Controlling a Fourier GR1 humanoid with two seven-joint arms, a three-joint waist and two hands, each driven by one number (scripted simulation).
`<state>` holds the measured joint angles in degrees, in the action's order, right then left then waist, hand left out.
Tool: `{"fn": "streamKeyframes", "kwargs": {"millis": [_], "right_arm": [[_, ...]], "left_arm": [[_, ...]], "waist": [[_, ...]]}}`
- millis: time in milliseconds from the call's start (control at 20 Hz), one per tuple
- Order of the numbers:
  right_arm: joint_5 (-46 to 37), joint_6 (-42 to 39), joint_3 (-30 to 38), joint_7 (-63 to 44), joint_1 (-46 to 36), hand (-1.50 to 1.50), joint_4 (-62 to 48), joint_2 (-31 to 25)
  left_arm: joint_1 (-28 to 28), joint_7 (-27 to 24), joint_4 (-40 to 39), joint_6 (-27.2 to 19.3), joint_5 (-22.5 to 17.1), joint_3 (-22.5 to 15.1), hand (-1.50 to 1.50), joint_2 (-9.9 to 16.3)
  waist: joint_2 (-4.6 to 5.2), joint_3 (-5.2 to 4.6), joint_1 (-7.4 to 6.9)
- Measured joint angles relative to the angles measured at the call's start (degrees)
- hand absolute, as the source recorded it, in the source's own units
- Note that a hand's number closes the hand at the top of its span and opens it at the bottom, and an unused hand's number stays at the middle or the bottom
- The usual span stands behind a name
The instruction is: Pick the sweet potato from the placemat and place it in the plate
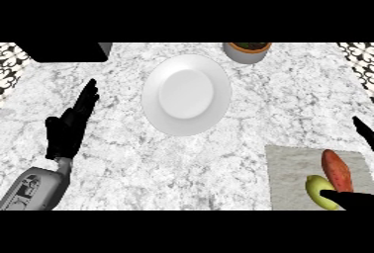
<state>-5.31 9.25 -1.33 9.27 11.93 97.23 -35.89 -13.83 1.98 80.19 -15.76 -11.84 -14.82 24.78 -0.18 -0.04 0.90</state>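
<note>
A reddish-orange sweet potato lies on the grey placemat at the lower right, next to a yellow-green fruit. My right hand shows at the right edge, its thumb lying over the near ends of the fruit and sweet potato and a fingertip reaching up past the mat's far side; the fingers are spread and hold nothing. The white plate sits empty at the centre back. My left hand rests open at the left, fingers straight up.
A potted plant stands just behind the plate's right rim. A dark box sits at the back left corner. Patterned floor tiles edge both sides of the marble counter.
</note>
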Motion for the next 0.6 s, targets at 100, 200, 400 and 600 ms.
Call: {"fn": "streamKeyframes", "kwargs": {"millis": [100, 200, 400, 600], "right_arm": [[-0.6, -1.8, 1.9, -3.7, 1.6, -1.50, 2.7, -3.8], [-1.0, -4.9, 2.8, -8.3, 2.2, -1.50, 4.3, -7.9], [-0.3, -12.2, 3.9, -17.5, 3.6, -1.50, 7.7, -14.9], [1.8, -19.1, 5.6, -25.0, 2.0, -1.50, 8.9, -19.2]], "left_arm": [[-0.5, 1.2, 0.7, -0.5, 0.5, -0.2, 0.00, -0.4], [-0.7, 1.1, 0.5, -0.6, 0.9, -0.1, 0.00, -0.7], [-1.5, 1.5, -0.1, 0.4, 0.7, 0.8, 0.00, -0.3], [-1.8, 1.5, -0.2, 0.3, 1.8, 0.8, 0.00, -1.5]], "waist": [[-0.04, -0.04, 0.08], [0.02, -0.09, -0.03], [0.09, -0.11, -0.13], [0.15, -0.07, -0.51]]}}
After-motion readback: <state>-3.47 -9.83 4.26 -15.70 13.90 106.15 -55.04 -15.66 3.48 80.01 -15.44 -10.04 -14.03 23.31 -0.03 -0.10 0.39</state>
